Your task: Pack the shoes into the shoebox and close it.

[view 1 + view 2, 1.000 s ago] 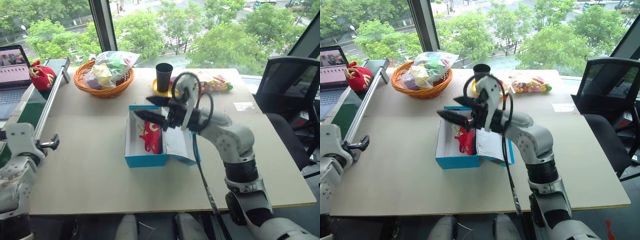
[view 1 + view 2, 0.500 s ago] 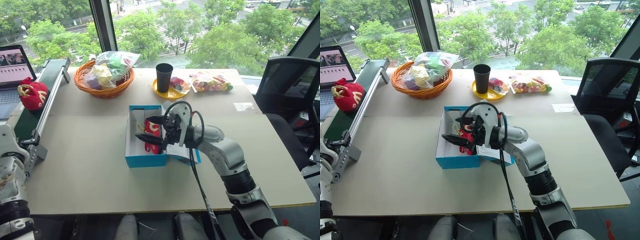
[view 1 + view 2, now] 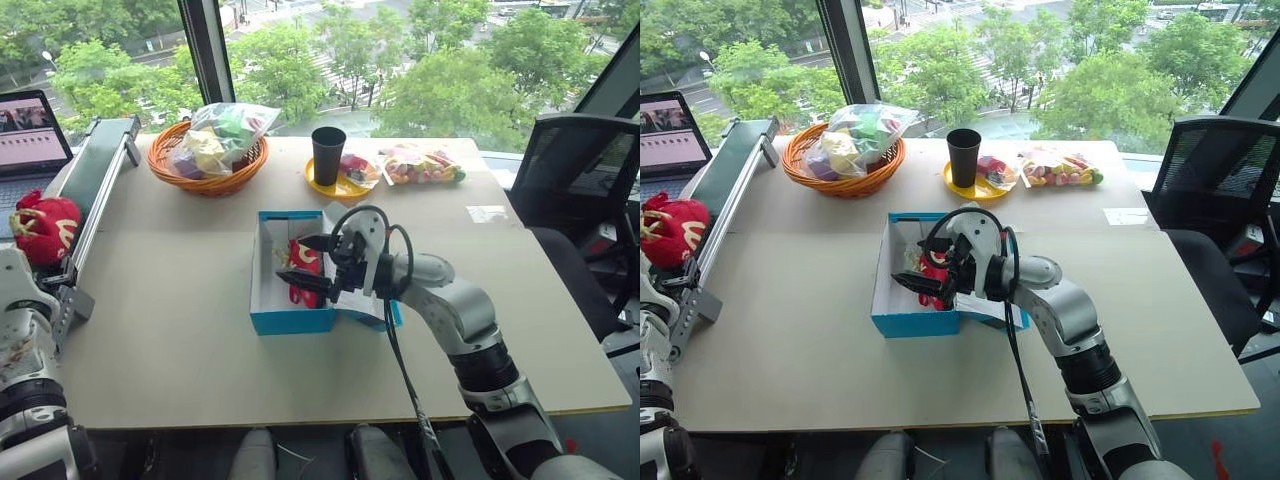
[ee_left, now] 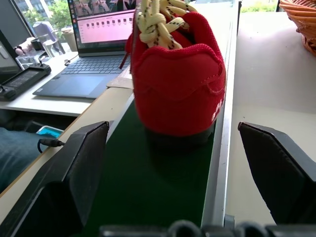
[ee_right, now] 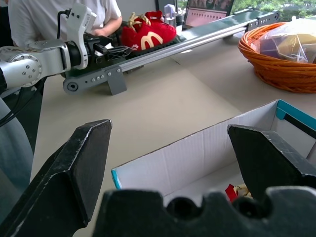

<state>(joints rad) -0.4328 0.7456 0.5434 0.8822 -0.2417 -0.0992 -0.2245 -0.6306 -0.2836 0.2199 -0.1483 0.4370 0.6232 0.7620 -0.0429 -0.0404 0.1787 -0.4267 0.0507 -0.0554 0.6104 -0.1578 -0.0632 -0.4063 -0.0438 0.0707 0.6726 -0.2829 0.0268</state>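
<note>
The red shoe (image 4: 177, 74) has ridden the belt nearer, now just ahead of the left gripper's (image 4: 182, 173) wide, empty jaws.

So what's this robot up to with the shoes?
It's packing a pair of red shoes into the blue shoebox. One shoe already lies inside the open box, with the right gripper hanging open-jawed just above it. The second shoe sits on the green conveyor belt at the left edge of the table, and the left gripper, jaws wide, is lined up behind it. The lid isn't closed yet.
</note>
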